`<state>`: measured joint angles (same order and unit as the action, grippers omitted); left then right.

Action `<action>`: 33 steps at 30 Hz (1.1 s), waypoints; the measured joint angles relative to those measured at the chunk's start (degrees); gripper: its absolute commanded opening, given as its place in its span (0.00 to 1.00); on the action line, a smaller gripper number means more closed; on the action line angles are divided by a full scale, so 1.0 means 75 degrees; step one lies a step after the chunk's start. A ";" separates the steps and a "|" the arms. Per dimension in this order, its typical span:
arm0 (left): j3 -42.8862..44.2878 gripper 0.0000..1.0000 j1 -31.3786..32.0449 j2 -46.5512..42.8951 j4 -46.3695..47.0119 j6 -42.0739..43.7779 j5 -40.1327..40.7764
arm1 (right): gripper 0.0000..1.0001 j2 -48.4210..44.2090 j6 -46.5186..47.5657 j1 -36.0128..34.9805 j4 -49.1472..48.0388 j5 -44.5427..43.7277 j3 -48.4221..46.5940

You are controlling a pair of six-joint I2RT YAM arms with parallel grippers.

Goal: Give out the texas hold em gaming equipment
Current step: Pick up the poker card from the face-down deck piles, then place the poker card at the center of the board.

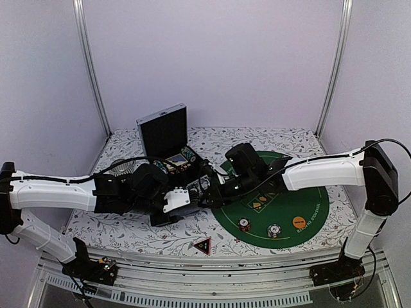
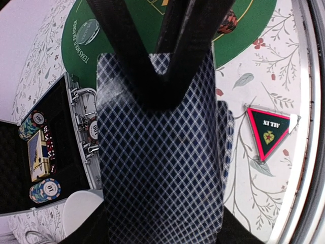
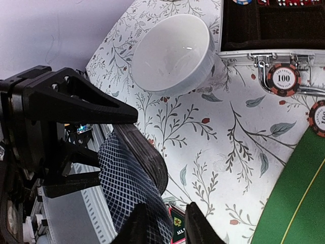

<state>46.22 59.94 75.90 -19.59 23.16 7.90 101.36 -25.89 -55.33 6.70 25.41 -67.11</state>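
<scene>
At the middle of the flowered table [image 3: 228, 152], just left of the green felt mat [image 1: 308, 199], the two arms meet over a deck of playing cards [image 2: 160, 168]. The right gripper [image 3: 169, 207] has its fingers drawn near each other at the deck's free edge. A narrow gap shows between them, and whether a card sits in that gap cannot be told. The left gripper [image 3: 109, 147] is clamped on the deck and holds it above the cloth, checked back toward its own camera. The step in hand looks like pulling one card off the deck to deal it. To do it well, the right fingers should pinch only the outermost card near its edge, and the left grip should stay firm. The card should then slide along its own face so no second card follows. Counted outward, there is one deck and one black red-edged triangle [image 2: 267, 129] on the cloth near the front edge. On the mat lie two small stacks of striped chips [image 1: 244, 224] [image 1: 274, 230], one orange disc [image 1: 298, 222] and one pale disc. Two more chips marked 100 [image 3: 283, 79] lie by the metal edge of the one open case [image 1: 162, 131]. Two chip stacks [image 2: 44, 190] sit inside the case. One white bowl [image 3: 172, 53] stands beside it.
</scene>
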 measured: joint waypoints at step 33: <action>-0.0178 0.59 -0.0067 -0.0154 -0.0152 0.0111 0.0047 | 0.02 -0.2072 0.0064 0.0828 0.0592 -0.0239 0.0248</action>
<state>44.88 59.44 74.74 -20.73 23.99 8.25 85.82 -25.41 -49.12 11.14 23.62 -65.25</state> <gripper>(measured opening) 0.589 0.025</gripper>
